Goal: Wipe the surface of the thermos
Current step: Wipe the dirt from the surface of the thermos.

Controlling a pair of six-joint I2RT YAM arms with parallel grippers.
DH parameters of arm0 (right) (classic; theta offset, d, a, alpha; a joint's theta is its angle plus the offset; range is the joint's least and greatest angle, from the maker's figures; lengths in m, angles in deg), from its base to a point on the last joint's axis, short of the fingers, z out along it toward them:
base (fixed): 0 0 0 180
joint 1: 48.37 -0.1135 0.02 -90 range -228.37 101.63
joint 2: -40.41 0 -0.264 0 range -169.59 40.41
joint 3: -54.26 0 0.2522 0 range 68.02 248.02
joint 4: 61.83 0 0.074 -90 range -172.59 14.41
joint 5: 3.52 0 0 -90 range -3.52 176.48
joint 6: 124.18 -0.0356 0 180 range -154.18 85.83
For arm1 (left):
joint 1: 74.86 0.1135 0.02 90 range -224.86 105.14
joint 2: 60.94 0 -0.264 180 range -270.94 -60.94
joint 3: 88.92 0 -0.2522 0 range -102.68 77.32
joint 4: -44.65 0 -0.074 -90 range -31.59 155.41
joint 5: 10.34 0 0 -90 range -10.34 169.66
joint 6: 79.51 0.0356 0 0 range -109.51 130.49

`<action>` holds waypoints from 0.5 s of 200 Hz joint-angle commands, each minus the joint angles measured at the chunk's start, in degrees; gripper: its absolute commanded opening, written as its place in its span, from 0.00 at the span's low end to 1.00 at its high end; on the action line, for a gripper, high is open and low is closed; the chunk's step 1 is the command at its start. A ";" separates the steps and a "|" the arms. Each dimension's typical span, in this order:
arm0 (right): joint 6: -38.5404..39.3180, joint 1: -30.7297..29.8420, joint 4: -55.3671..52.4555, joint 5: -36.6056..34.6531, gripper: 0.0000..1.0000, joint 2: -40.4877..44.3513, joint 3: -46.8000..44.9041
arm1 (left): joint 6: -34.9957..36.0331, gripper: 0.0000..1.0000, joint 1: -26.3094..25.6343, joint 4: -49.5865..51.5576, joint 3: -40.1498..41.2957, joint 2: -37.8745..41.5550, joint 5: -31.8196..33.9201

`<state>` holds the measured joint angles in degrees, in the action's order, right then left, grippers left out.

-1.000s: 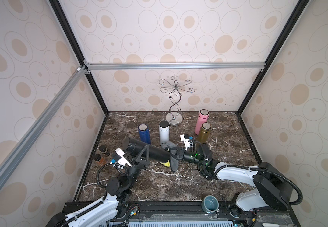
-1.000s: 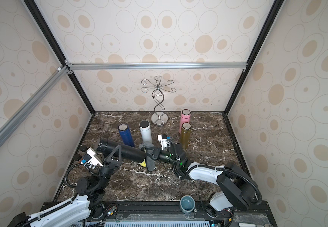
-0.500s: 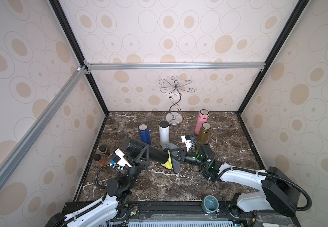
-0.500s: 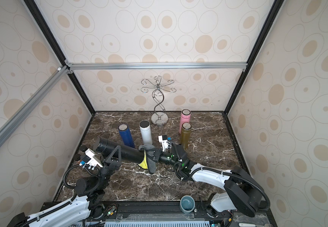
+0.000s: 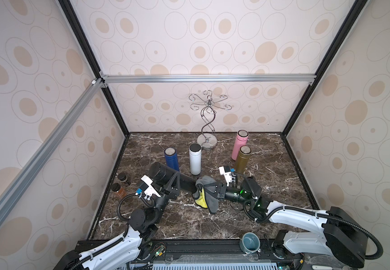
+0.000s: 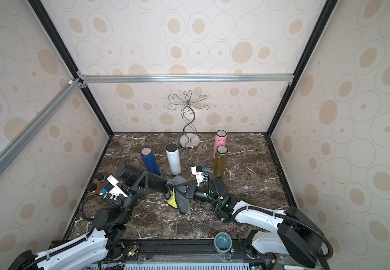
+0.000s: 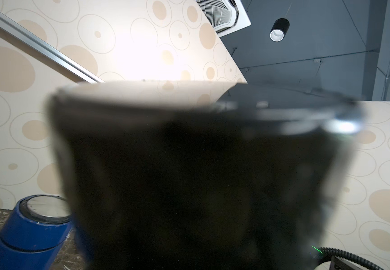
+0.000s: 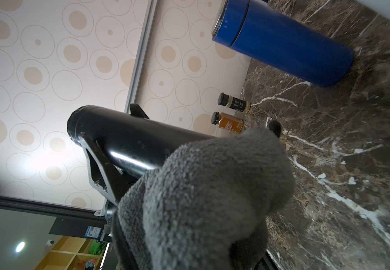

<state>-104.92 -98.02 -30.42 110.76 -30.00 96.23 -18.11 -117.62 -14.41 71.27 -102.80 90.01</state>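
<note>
Right wrist view shows the black thermos (image 8: 130, 140) lying nearly level in the air, glossy, with its flat end toward the left wall and its other end buried in a grey cloth (image 8: 212, 198). In both top views the black thermos (image 5: 166, 174) (image 6: 135, 173) hangs slanted over the front-left part of the marble table (image 5: 212, 224), its free end raised just in front of a blue thermos (image 5: 171, 159). The left gripper (image 5: 174, 181) is clenched around its middle, one triangular finger (image 8: 97, 161) pressed against the barrel. The right gripper (image 5: 213, 189) is clamped on the cloth. The cloth's grey side wraps the thermos's near end, and a yellow underside hangs below it. In the left wrist view the thermos (image 7: 189, 175) fills the frame as a dark blur. Behind stand a white thermos (image 5: 195, 159), a pink thermos (image 5: 240, 143) and a gold thermos (image 5: 243, 159), all upright, with a wire stand (image 5: 208, 124) near the back wall. Two small bottles (image 8: 234, 102) sit by the left wall, and a teal cup (image 5: 250, 242) rests at the front edge.
</note>
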 commanded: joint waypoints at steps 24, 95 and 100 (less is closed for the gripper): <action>-4.51 -0.43 0.31 -5.08 0.00 -2.89 -2.22 | -0.55 0.00 0.11 -7.00 -2.35 -0.32 -2.00; -2.78 -1.25 6.64 -2.93 0.00 -11.58 4.29 | -1.55 0.00 0.13 -7.85 -2.26 -0.83 -2.70; -2.03 -1.38 5.37 -2.19 0.00 -11.55 5.27 | -1.50 0.00 0.11 -7.95 -2.13 -0.92 -2.65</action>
<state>-104.81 -98.46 -28.85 105.84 -41.19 96.62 -18.64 -117.62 -16.74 71.27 -103.83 88.18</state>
